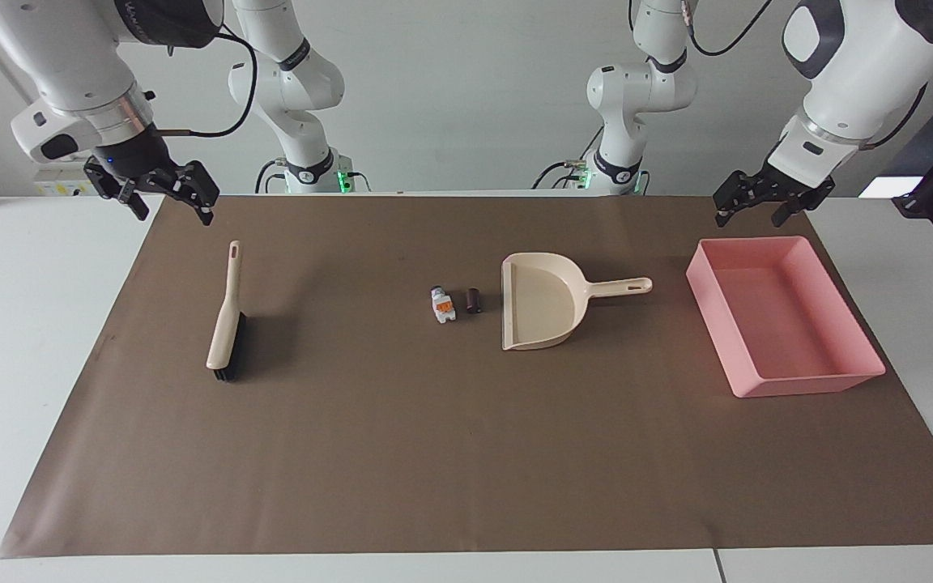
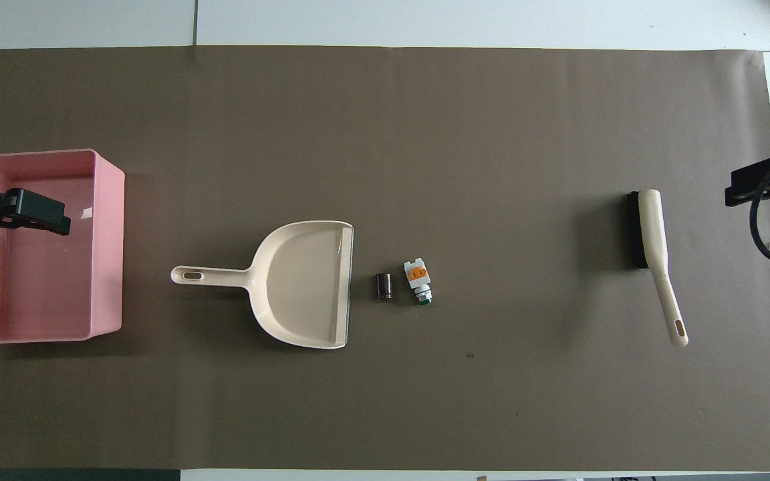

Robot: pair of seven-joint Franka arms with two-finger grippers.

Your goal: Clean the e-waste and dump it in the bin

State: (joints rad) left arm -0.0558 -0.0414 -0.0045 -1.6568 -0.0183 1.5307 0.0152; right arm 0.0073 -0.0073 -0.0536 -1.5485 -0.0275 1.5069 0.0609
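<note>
The e-waste lies mid-mat: a white blocky part with an orange mark and a short dark cylinder, side by side. The cylinder is just off the open mouth of the beige dustpan. The pink bin stands at the left arm's end of the mat and is empty. My left gripper hangs open and empty high over the bin. My right gripper hangs open and empty over the mat's edge, beside the brush.
A beige brush with black bristles lies flat at the right arm's end of the mat, handle pointing toward the robots. The dustpan's handle points at the bin. A brown mat covers the white table.
</note>
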